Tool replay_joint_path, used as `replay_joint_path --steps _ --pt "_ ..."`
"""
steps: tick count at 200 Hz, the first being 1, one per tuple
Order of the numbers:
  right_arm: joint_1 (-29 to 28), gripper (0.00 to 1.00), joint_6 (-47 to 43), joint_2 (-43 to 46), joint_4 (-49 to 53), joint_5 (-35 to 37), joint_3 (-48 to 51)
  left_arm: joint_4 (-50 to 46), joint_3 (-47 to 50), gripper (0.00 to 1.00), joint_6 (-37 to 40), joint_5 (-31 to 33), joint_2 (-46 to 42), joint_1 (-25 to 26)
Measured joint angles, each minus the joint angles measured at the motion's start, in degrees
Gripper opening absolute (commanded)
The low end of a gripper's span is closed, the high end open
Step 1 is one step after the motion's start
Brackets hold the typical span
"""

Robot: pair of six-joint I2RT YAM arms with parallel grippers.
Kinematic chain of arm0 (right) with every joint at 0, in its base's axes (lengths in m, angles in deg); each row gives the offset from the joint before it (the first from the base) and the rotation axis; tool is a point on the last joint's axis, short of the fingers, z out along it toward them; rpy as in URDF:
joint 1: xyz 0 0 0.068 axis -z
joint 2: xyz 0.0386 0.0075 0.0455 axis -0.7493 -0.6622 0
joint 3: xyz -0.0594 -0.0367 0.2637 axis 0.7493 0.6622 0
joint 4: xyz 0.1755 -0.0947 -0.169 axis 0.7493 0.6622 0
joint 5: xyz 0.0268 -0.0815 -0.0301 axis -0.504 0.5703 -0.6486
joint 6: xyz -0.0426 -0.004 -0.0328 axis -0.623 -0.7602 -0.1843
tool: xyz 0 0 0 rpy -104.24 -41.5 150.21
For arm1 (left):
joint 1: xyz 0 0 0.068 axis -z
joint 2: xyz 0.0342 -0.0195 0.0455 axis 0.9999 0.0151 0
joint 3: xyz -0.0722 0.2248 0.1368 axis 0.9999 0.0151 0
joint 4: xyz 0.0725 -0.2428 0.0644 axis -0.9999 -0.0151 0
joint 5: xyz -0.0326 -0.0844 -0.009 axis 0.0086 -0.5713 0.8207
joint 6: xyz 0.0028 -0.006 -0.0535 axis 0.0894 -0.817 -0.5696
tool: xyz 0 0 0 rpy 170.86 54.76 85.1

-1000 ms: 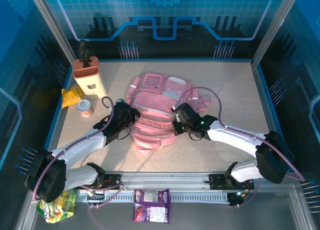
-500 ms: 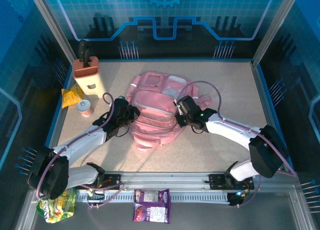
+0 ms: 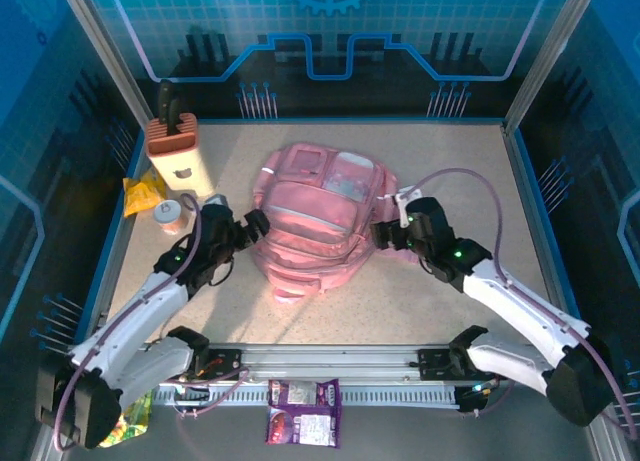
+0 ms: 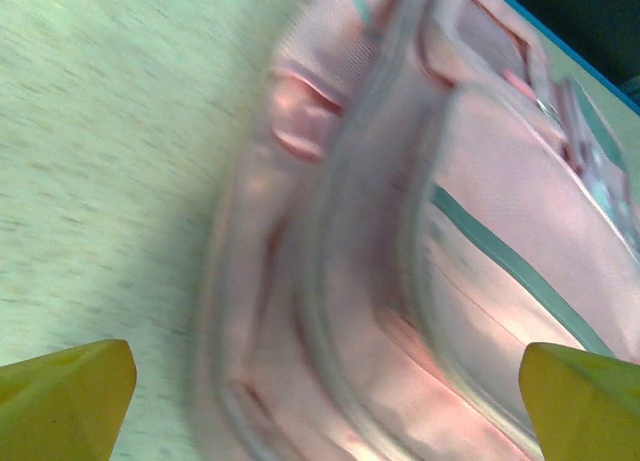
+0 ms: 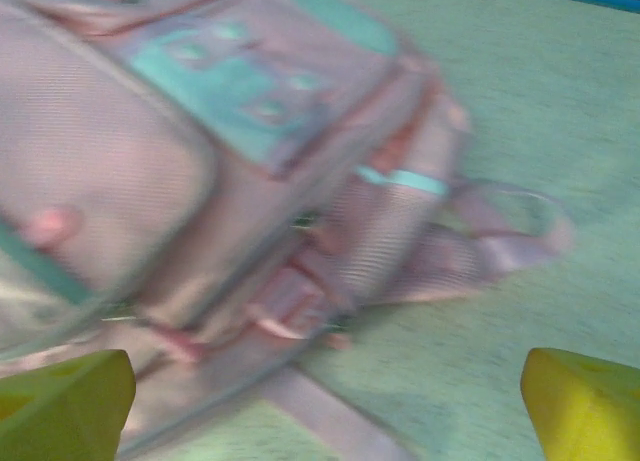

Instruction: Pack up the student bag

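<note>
- The student bag [image 3: 315, 221] lies flat in the middle of the table [image 3: 460, 166], front pockets facing up and its straps trailing out to the right.
- My left gripper [image 3: 256, 224] is at the bag's left edge. Its jaws are spread wide and hold nothing. In the left wrist view the yellow fingertips [image 4: 62, 399] sit at the lower corners, with blurred pink fabric between and beyond them. I cannot tell whether they touch the bag.
- My right gripper [image 3: 384, 233] is at the bag's right edge, also spread wide and empty-handed. Its fingertips [image 5: 580, 406] frame a blurred side pocket and a strap loop [image 5: 515, 221] lying on the table.
- A cream holder with dark handles [image 3: 178, 149] stands upright near the back-left corner, well left of the bag.
- A yellow packet [image 3: 143, 193] lies just beside the holder's base.
- A small lidded cup [image 3: 170, 214] stands near the left arm's wrist, closest to my reach on that side.
- The right arm's pink cable [image 3: 487, 186] arcs above the table to the right of the bag.
- A purple packet [image 3: 303, 411] rests on the front rail between the arm bases, and a green-yellow packet [image 3: 128, 413] lies by the left base.
</note>
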Motion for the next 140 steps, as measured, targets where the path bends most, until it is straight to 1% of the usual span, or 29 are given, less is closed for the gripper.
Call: replay_joint_path --steps 14,28,45,64,74,99,124,140 --pt "4.28 1.00 0.24 1.46 -1.79 2.86 3.13 -0.85 0.24 0.99 3.17 4.70 -1.09 -1.84" --pt "7.85 1.00 0.17 2.38 -6.10 5.42 7.37 1.79 2.05 0.99 7.96 9.86 -1.22 -3.32" --pt "12.41 1.00 -0.52 2.03 -12.63 5.90 12.83 9.46 7.15 0.99 16.35 14.03 0.31 -5.62" --pt "16.90 1.00 -2.69 -1.31 -20.31 5.20 15.56 18.64 11.98 0.99 24.61 15.23 4.52 -8.48" --pt "18.10 1.00 -4.28 -4.28 -25.83 4.57 16.15 24.26 14.16 0.99 28.24 14.56 6.88 -9.77" --pt "20.13 1.00 -8.63 -14.36 -40.46 1.31 16.57 41.05 17.99 0.99 35.39 8.35 15.32 -12.35" --pt "20.76 1.00 -12.22 -21.46 -48.52 -3.80 16.57 55.08 18.18 0.99 39.28 3.98 24.44 -12.90" --pt "21.64 1.00 -13.64 -26.23 -57.53 -8.70 17.92 62.73 18.21 0.99 41.35 0.17 29.18 -13.42"
